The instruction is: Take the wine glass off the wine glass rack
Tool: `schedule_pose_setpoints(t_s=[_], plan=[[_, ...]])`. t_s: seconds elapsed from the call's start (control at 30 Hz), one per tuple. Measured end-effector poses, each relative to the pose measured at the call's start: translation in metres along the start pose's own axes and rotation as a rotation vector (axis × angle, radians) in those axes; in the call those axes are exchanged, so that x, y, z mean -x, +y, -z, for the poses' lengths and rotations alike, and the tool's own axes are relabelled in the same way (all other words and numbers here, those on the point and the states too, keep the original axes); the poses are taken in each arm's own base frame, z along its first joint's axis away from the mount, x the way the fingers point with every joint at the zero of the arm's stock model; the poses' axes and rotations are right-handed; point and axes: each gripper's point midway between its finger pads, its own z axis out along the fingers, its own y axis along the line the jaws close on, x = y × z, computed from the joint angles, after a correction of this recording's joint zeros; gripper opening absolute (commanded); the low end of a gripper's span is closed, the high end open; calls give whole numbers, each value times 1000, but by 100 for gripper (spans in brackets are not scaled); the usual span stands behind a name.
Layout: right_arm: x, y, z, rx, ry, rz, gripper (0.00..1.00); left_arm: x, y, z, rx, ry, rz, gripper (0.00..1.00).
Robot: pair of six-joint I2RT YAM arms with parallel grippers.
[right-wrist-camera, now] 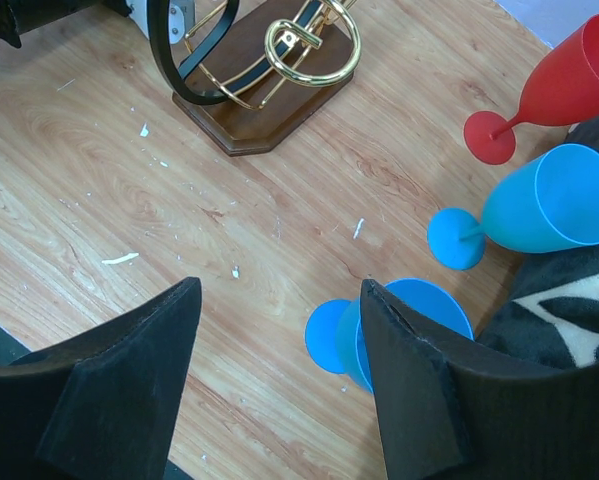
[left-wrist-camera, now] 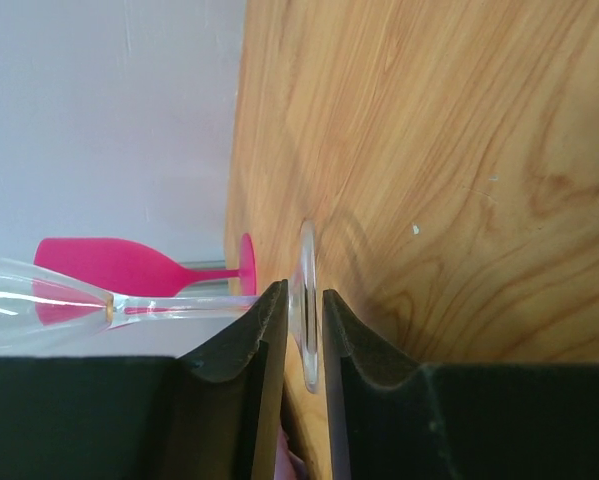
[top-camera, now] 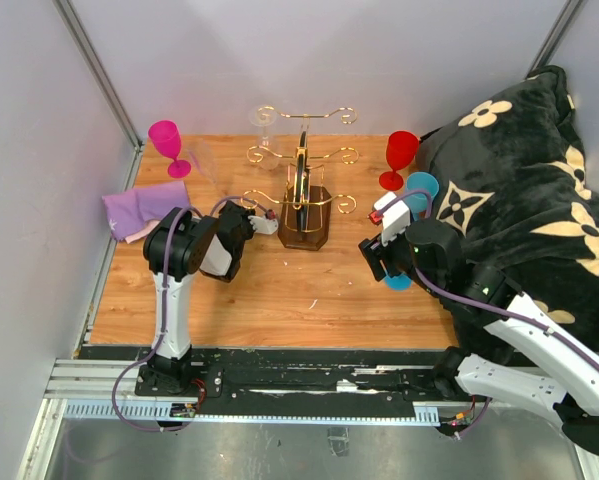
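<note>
Between the slightly open fingers of the left gripper [left-wrist-camera: 304,300] sits the round foot of a clear wine glass [left-wrist-camera: 306,250], edge-on, with its stem and bowl running off parallel to a pink glass [left-wrist-camera: 129,265] that stands behind it near the wall. Whether the foot touches the wooden table [left-wrist-camera: 459,150] cannot be told. The rack [top-camera: 303,200] stands mid-table on its brown base, just right of the left arm's wrist. The right gripper [right-wrist-camera: 279,290] hangs with its jaws spread wide and unloaded, above the table near a blue glass [right-wrist-camera: 549,200] standing upright, a second blue glass [right-wrist-camera: 419,310] and a red glass [right-wrist-camera: 564,75].
</note>
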Motion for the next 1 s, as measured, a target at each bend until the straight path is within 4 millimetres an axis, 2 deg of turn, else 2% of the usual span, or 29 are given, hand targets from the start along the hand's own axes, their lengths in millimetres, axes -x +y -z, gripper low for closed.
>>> schedule_pose_setpoints(t_s=[0.2, 0.4, 0.5, 1.0], plan=[[0, 0, 1, 0, -4, -3, 66, -1, -2, -1, -24, 9, -1, 26], [0, 0, 1, -1, -9, -8, 65, 0, -4, -3, -48, 19, 2, 7], [-1, 0, 1, -2, -9, -8, 65, 4, 0, -5, -35, 16, 4, 1], [-4, 0, 0, -2, -4, -7, 65, 5, 4, -5, -13, 32, 32, 0]])
